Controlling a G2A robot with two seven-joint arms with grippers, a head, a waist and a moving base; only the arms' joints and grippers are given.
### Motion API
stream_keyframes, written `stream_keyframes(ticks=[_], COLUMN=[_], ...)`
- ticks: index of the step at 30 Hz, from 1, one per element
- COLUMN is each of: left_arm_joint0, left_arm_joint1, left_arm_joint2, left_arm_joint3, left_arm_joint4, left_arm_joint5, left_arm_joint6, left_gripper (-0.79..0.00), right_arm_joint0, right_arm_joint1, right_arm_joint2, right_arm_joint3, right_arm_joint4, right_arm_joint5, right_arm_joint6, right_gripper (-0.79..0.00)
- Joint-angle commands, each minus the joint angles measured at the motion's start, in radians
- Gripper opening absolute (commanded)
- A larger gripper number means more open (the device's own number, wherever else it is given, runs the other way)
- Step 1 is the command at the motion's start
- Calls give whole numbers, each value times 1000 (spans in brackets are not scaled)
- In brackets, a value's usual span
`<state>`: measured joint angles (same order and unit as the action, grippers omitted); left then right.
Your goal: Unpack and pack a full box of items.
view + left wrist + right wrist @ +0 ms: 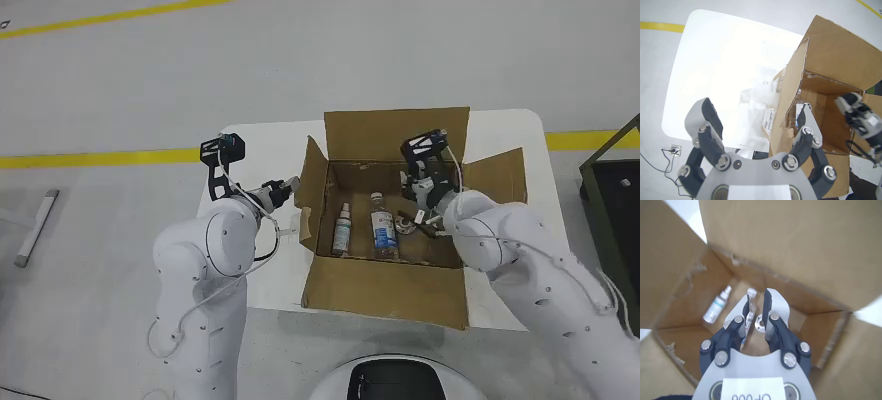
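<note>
Cardboard flap (791,83) half-hides a clear bottle (792,115); left gripper (756,105) gapes empty and right gripper (757,296) is closing, empty.

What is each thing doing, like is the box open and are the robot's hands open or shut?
Brown cardboard box: open, flaps spread out.
Small white spray bottle: lying down in the box.
Clear plastic bottle with a blue label: lying down beside the spray bottle.
Round silver metal ring: resting on the box floor.
Left gripper: open, empty, outside the box.
Right gripper: closing, empty, above the box floor.
</note>
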<state>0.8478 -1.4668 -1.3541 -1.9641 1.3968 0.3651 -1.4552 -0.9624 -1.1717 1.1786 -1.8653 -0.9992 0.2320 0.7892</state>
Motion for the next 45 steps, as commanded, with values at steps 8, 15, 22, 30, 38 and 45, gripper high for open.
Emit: stream_keyframes(ticks=[8,15,22,30,38,45], left_arm_joint0=[0,0,0,0,0,0], left_arm_joint1=[0,0,0,0,0,0], left_arm_joint2=[0,0,0,0,0,0], left_arm_joint3=[0,0,0,0,0,0], left_arm_joint4=[0,0,0,0,0,0], left_arm_joint5=[0,0,0,0,0,0], left_arm_joint6=[0,0,0,0,0,0], left_gripper=[0,0,0,0,0,0], right_arm_joint0=[-304,-485,-519,-450,-399,-330], right_arm_joint1=[42,35,23,20,26,39], right_arm_joint2=[630,881,774,626,510,379], right_arm_joint3=[-195,-46,25,5,-42,-39], right_arm_joint4=[195,458,656,814,855,672], right_arm_joint5=[-80,-117,-195,-304,-359,-403], right_arm_joint6=[-176,-197,-152,-68,63,201], right_gripper=[-785,-785,-785,-785,-785,-785])
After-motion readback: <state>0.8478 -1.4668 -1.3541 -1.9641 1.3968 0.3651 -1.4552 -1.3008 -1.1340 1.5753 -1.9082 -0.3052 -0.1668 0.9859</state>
